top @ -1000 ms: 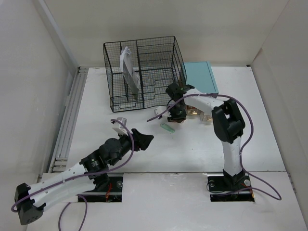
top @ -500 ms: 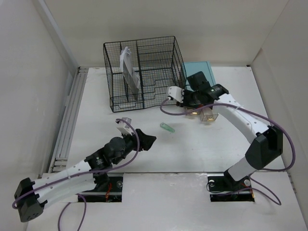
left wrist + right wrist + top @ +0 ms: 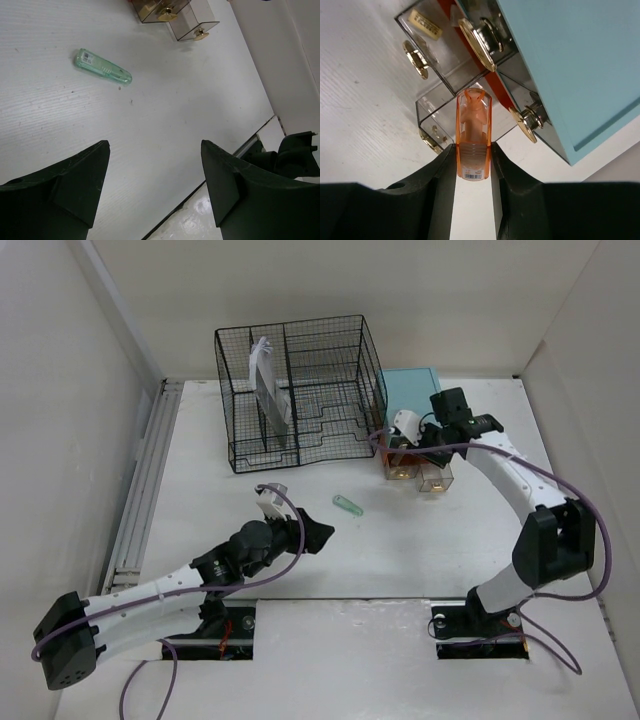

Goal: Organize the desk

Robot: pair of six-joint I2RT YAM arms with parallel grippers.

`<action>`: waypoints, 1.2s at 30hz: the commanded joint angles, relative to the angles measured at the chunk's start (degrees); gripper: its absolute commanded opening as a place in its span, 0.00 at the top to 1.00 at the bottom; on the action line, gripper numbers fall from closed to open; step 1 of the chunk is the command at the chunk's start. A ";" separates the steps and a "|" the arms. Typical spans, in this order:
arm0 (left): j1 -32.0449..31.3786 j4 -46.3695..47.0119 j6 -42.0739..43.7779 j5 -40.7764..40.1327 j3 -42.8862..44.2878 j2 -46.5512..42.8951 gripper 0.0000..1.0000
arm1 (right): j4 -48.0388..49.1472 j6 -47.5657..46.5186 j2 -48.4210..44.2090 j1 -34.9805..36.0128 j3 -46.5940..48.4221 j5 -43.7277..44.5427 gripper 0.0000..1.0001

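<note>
On the white desk (image 3: 430,540) lies a pale green translucent pen-shaped item (image 3: 348,506) (image 3: 102,66). My left gripper (image 3: 316,533) (image 3: 155,150) hovers open just short of it, with nothing between the fingers. My right gripper (image 3: 402,436) (image 3: 474,152) is shut on an orange translucent pen-shaped item (image 3: 474,125), held above the open clear drawers (image 3: 437,476) (image 3: 440,120) of the teal box (image 3: 415,400) (image 3: 560,60). One clear drawer (image 3: 427,45) holds a small cream piece.
A black wire-mesh rack (image 3: 295,390) with a white booklet (image 3: 268,390) stands at the back, left of the teal box. White walls close in the desk on the left, back and right. The drawers have gold knobs (image 3: 476,44).
My right arm swung back and to the right from the desk's middle, carrying the orange item over the open drawers. My left gripper crept forward toward the green item.
</note>
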 commanded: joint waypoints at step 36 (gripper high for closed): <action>0.21 -8.30 0.21 -6.87 5.96 -2.45 0.44 | 12.47 10.14 6.65 22.22 -8.41 -22.99 0.52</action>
